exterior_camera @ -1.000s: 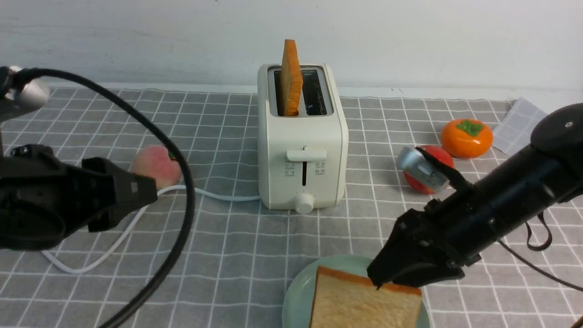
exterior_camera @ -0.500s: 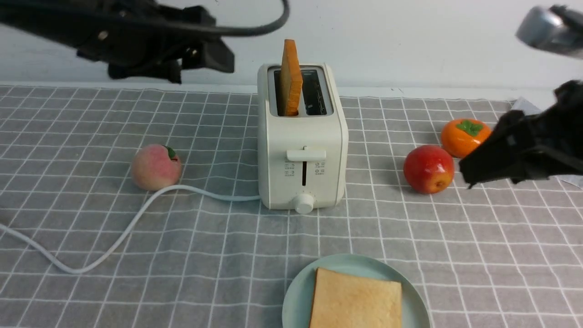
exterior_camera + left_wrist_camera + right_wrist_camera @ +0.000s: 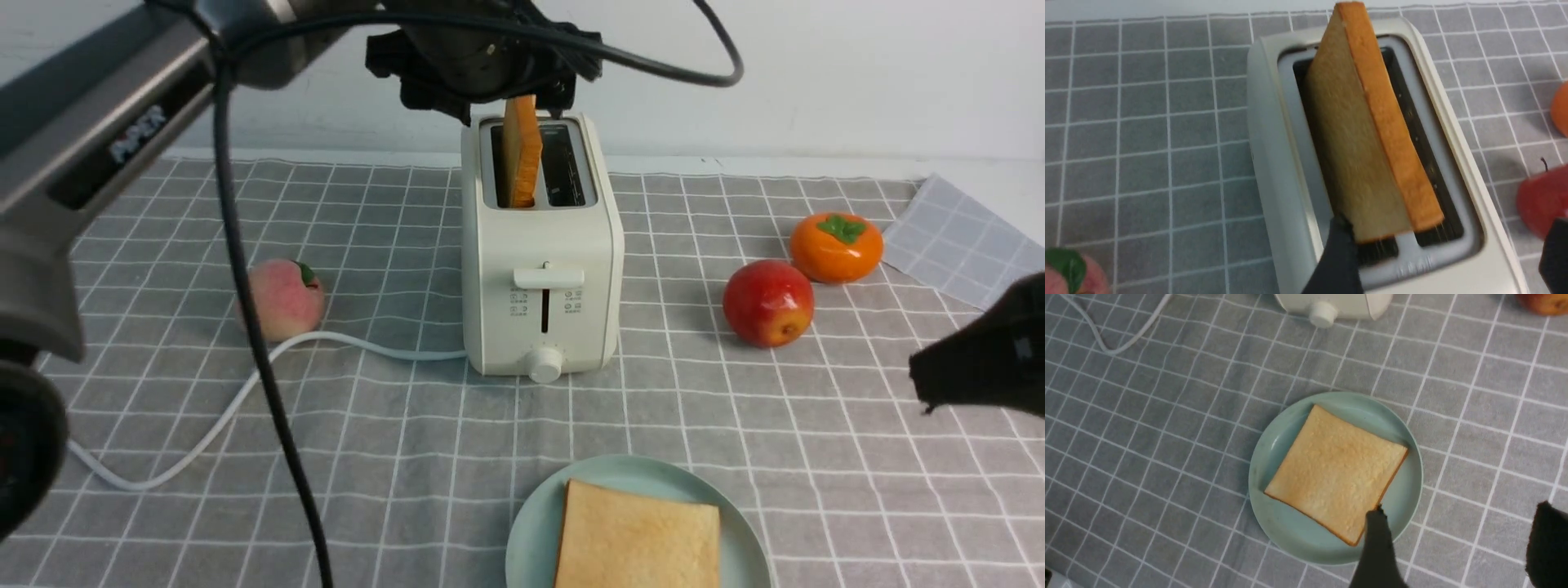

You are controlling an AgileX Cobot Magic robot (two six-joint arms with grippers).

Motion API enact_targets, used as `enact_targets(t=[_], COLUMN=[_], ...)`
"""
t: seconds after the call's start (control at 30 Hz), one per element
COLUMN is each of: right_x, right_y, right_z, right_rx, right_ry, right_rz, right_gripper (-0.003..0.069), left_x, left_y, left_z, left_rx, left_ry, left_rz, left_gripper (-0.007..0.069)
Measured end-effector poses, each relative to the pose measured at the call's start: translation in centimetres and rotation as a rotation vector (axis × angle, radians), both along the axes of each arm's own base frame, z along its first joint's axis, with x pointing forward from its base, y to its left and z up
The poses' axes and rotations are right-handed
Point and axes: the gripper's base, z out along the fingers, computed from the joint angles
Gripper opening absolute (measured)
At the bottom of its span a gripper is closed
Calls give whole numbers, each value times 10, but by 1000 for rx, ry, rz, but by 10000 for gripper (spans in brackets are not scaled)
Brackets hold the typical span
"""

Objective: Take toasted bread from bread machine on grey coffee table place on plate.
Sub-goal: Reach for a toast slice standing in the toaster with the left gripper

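The white bread machine (image 3: 543, 269) stands at the middle back of the grey coffee table (image 3: 408, 457). One toasted bread slice (image 3: 522, 155) stands upright in its left slot. My left gripper (image 3: 513, 91) hovers just above that slice, open. In the left wrist view its jaws (image 3: 1445, 249) are wide apart: one finger (image 3: 1337, 253) is beside the slice (image 3: 1355, 143), the other is beyond the bread machine (image 3: 1278, 163). The second slice (image 3: 637, 539) lies flat on the mint plate (image 3: 531, 523). My right gripper (image 3: 927, 384) is open and empty, right of the plate (image 3: 1274, 457).
A peach (image 3: 279, 298) lies left of the bread machine, with the white cord (image 3: 245, 392) curving past it. A red apple (image 3: 767, 302) and an orange persimmon (image 3: 837, 245) sit to the right. A paler checked cloth (image 3: 955, 245) lies at the far right.
My right gripper let go of the slice on the plate and drew back to the right. My left arm swung up from the lower left to above the bread machine.
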Motion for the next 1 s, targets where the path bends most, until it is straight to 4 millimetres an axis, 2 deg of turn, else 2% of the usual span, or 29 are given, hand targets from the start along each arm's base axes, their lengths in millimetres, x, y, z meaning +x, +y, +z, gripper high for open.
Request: enact_targets(t=[0.17,0.3,0.43,0.5,0.57,0.63,0.77,0.8,0.83,0.93,1.0], right_x=[-1,-2,-2,-3,-3,-3,-3,-3,-3,-3,-3], right_y=[1,3,5,5,6,7,8,8,8,8,8], right_z=[-19,-26,-25,-25,-24,-24,-23,-23,-23,-23,-24], right_rx=[2,20,45,46,53,57,61,60,59,58,55], right_ry=[56,82,84,77,70,61,55,53,53,53,52], right_rz=[6,14,20,35,49,60,72,75,75,75,75], right_gripper=[463,463,463,463,463,463,463,463,463,463,463], left_x=[26,33,32,30,27,23,12,2,-3,-33,-45], left_y=[-12,-13,-8,-6,-3,-1,6,12,15,32,37], left_z=[-31,-41,-40,-38,-31,-21,5,24,31,69,79], left_rx=[40,75,133,148,148,140,114,98,94,79,83], left_ry=[-89,-107,-101,-91,-93,-107,-152,-180,-185,-183,-158], left_rz=[-46,-49,-36,-29,-24,-21,-16,-10,-6,3,-18], left_gripper=[526,439,279,159,53,13,13,13,13,13,13])
